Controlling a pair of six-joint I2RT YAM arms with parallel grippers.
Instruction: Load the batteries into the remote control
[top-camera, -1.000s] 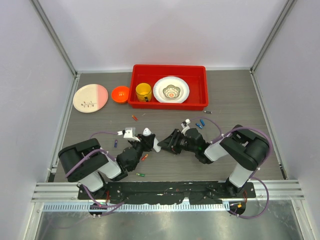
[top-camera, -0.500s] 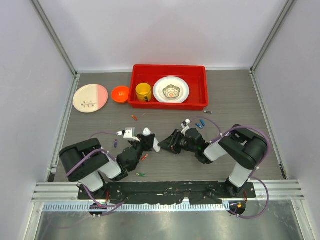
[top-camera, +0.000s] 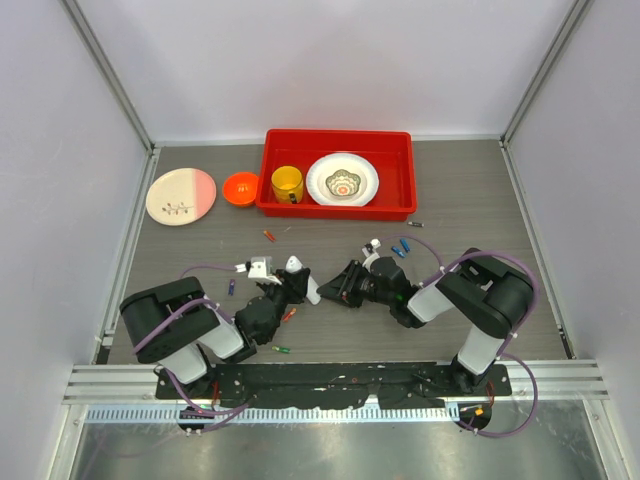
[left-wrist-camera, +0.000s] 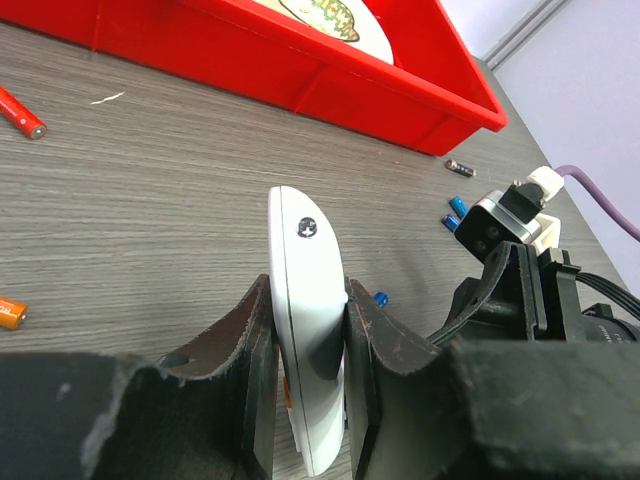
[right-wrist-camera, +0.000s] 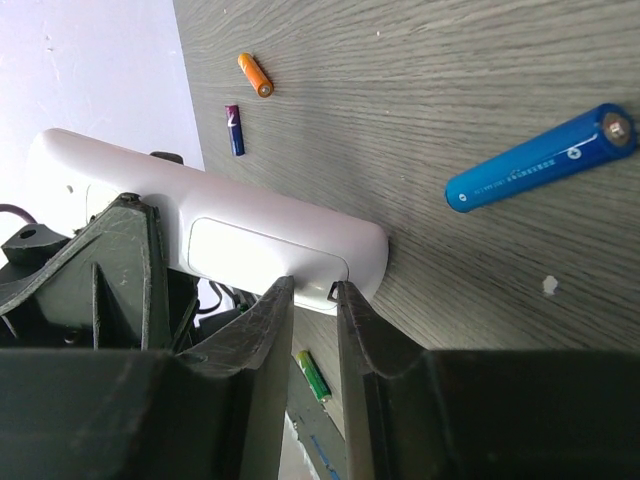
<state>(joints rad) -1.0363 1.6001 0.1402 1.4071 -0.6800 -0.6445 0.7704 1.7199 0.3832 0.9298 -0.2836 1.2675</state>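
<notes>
My left gripper (top-camera: 290, 286) is shut on the white remote control (top-camera: 300, 277) and holds it on edge above the table; in the left wrist view the remote (left-wrist-camera: 305, 300) is clamped between both pads. My right gripper (top-camera: 341, 287) faces it from the right. In the right wrist view its jaws (right-wrist-camera: 312, 285) stand narrowly apart, tips against the remote's back cover (right-wrist-camera: 250, 250) near its end, with nothing between them. Batteries lie loose: blue (right-wrist-camera: 540, 158), orange (right-wrist-camera: 254, 74), purple (right-wrist-camera: 233, 130), green (right-wrist-camera: 312, 375).
A red tray (top-camera: 400, 205) with a yellow cup (top-camera: 287, 184) and a patterned plate (top-camera: 342, 180) stands at the back. A pink-and-cream plate (top-camera: 180, 195) and an orange bowl (top-camera: 240, 188) sit at the back left. More batteries lie around: blue (top-camera: 400, 248), red (top-camera: 268, 236), dark (top-camera: 415, 224).
</notes>
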